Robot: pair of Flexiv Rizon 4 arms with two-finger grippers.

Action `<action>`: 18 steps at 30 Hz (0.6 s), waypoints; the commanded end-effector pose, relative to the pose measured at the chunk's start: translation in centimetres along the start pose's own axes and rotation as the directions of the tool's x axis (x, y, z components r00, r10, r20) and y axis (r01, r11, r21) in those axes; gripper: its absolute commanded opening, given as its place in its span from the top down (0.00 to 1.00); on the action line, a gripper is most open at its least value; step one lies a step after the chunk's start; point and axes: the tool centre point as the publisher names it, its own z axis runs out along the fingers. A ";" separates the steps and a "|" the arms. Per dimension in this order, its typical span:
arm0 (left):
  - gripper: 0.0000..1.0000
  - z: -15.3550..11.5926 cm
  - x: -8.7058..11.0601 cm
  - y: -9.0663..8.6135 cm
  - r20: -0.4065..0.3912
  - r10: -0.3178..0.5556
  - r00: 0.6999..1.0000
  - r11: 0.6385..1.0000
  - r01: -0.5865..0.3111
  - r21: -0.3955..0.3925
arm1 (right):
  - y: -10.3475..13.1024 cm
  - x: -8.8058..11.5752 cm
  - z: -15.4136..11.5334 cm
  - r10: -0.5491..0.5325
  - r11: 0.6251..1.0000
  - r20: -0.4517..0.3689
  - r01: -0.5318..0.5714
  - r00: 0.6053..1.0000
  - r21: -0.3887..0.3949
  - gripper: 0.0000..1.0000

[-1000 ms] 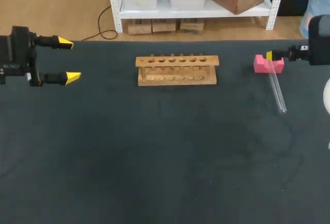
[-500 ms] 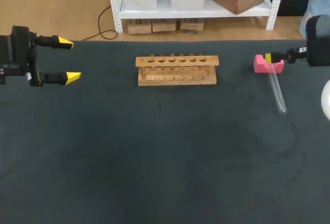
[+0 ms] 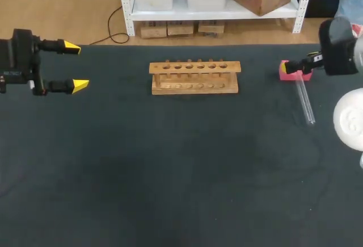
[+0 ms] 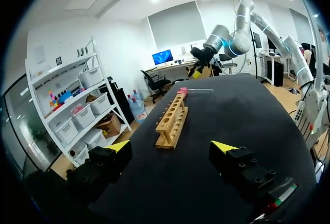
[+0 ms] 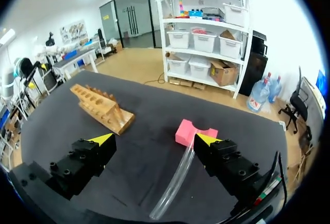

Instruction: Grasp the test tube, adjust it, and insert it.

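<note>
Head view is showing the test tube (image 3: 304,100) lying at the right of the frame, its upper end resting on the pink foam block (image 3: 294,72) and the rest sloping down onto the dark table (image 3: 181,173). The wooden rack (image 3: 194,78) is standing well apart from it, at upper centre. In the right wrist view the right gripper (image 5: 154,139) is hovering with its fingers wide apart, touching nothing, the tube running out from the block just beside one finger. The left gripper (image 3: 75,65) is waiting at the far left of the frame, fingers likewise spread and empty. The tube is looking clear, thin-walled and smooth, so it is probably light, stiff, slippery and easy to crack. I would be taking it across its width on the raised stretch near the block, where fingers can pass under it, and squeezing gently
</note>
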 end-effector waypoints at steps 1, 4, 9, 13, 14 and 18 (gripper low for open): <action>0.00 0.0 0.1 -0.1 0.005 0.003 1.000 1.000 -0.003 -0.005 | 0.3 -0.4 0.2 0.007 0.914 -0.042 0.010 0.999 0.405 0.00; 0.00 0.0 0.1 -0.1 0.005 0.003 1.000 1.000 -0.003 -0.005 | 0.1 -0.2 0.2 0.022 0.895 -0.045 0.001 0.999 0.446 0.00; 0.00 0.0 0.1 -0.1 0.005 0.003 1.000 1.000 -0.003 -0.005 | -0.2 0.0 0.1 0.038 0.857 -0.044 -0.010 0.998 0.516 0.00; 0.00 0.0 0.1 -0.1 0.005 0.003 1.000 1.000 -0.003 -0.005 | -0.5 0.5 0.2 0.042 0.829 -0.044 -0.010 0.998 0.560 0.00; 0.00 0.0 0.1 -0.1 0.005 0.003 1.000 1.000 -0.003 -0.005 | -0.5 0.6 0.3 0.040 0.820 -0.047 -0.006 0.998 0.572 0.00; 0.00 0.0 0.1 -0.1 0.005 0.003 1.000 1.000 -0.003 -0.005 | -0.9 1.3 0.7 0.054 0.813 -0.056 -0.012 0.997 0.583 0.00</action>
